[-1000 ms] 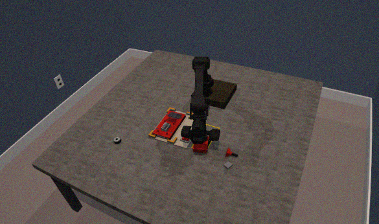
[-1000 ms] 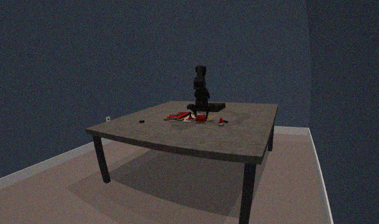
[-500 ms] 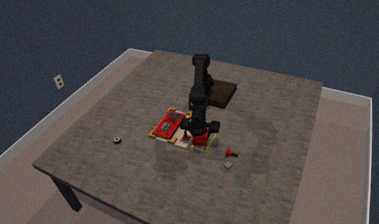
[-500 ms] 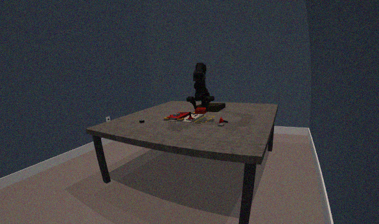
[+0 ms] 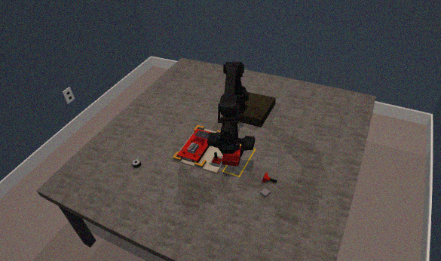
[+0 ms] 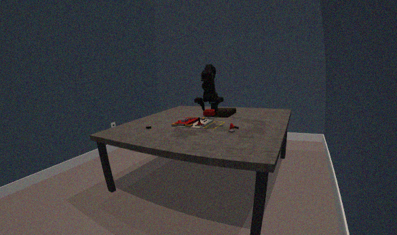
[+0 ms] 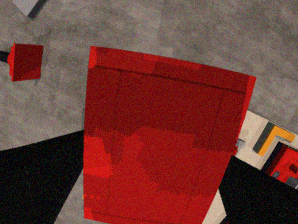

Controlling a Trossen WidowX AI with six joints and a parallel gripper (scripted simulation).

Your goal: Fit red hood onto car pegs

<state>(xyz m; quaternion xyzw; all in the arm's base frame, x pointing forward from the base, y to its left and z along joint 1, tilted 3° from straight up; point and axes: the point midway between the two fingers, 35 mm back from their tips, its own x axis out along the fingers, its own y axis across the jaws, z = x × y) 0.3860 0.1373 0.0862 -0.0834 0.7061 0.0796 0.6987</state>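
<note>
The red hood (image 5: 231, 158) (image 6: 209, 113) (image 7: 162, 105) is held flat roof up, above the table and clear of it. My gripper (image 5: 231, 151) (image 6: 210, 109) (image 7: 156, 149) is shut on the hood, with one black finger at each side. The red chassis (image 5: 187, 155) (image 6: 191, 121) sits left of the gripper in the jig, which has orange corner brackets (image 5: 200, 163) (image 7: 285, 134). The grey engine block (image 5: 193, 147) is on its deck. The pegs are too small to make out clearly, and the hood's corner holes are not visible.
A small red part with a black post (image 5: 215, 161) (image 6: 199, 123) stands on the cream board between chassis and hood. A yellow outline (image 5: 247, 163) lies beneath the hood. A red piece (image 5: 266, 177) (image 7: 27, 62) and grey square (image 5: 265, 192) lie right, a wheel (image 5: 136, 163) left, a dark block (image 5: 261, 107) behind.
</note>
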